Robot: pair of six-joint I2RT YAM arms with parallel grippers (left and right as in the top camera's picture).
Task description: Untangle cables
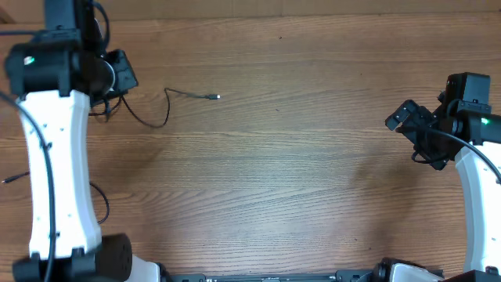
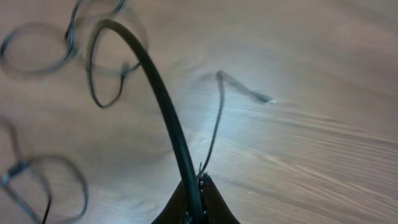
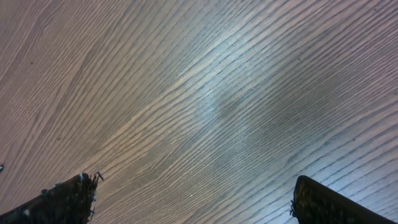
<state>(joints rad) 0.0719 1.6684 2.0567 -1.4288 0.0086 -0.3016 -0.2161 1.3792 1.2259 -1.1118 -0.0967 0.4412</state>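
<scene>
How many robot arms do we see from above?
2. The left arm is at the left edge; the left claw is shut on a cable. The right arm is at the right edge; the right claw is open. None seems hidden.

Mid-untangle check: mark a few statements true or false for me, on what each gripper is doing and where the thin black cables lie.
1. The left gripper is shut on a thin black cable. True.
2. The right gripper also grips a cable. False: it is open over the bare wooden table, with nothing between its fingers.
3. The gripped cable's small plug end is free, out on the table away from both grippers. True.
4. The blurred cable loops lie under the right gripper. False: they show only in the left wrist view, beside the left gripper.
</scene>
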